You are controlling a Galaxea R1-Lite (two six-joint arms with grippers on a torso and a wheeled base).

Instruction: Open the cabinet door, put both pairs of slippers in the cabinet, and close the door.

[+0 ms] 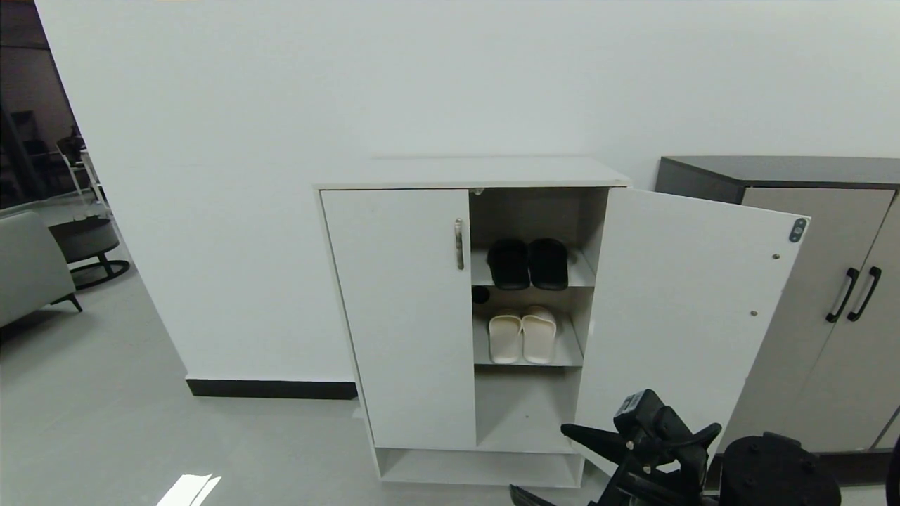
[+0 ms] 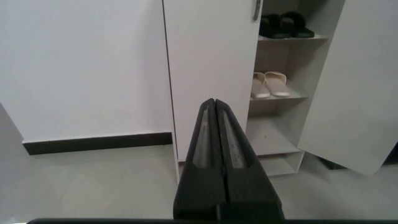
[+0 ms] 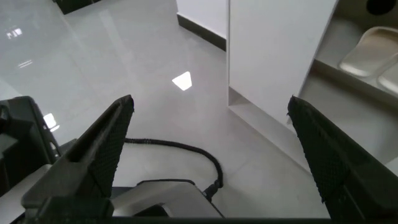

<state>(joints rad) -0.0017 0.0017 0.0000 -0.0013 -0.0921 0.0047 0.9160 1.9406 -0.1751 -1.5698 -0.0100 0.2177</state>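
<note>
The white cabinet (image 1: 471, 172) stands against the wall with its left door (image 1: 397, 316) shut and its right door (image 1: 675, 316) swung open. A black pair of slippers (image 1: 527, 263) rests on the upper shelf, and a white pair (image 1: 522, 337) on the shelf below. Both pairs also appear in the left wrist view, black (image 2: 286, 25) above white (image 2: 269, 85). My right gripper (image 1: 538, 458) is low in front of the open door, open and holding nothing (image 3: 210, 102). My left gripper (image 2: 215, 112) is shut and empty, back from the cabinet and facing its closed door.
A grey cabinet (image 1: 823, 295) with black handles stands just right of the open door. A sofa (image 1: 28, 267) and a round stool (image 1: 88, 242) sit far left. A black cable (image 3: 186, 149) lies on the floor near me. Bare floor spreads left of the white cabinet.
</note>
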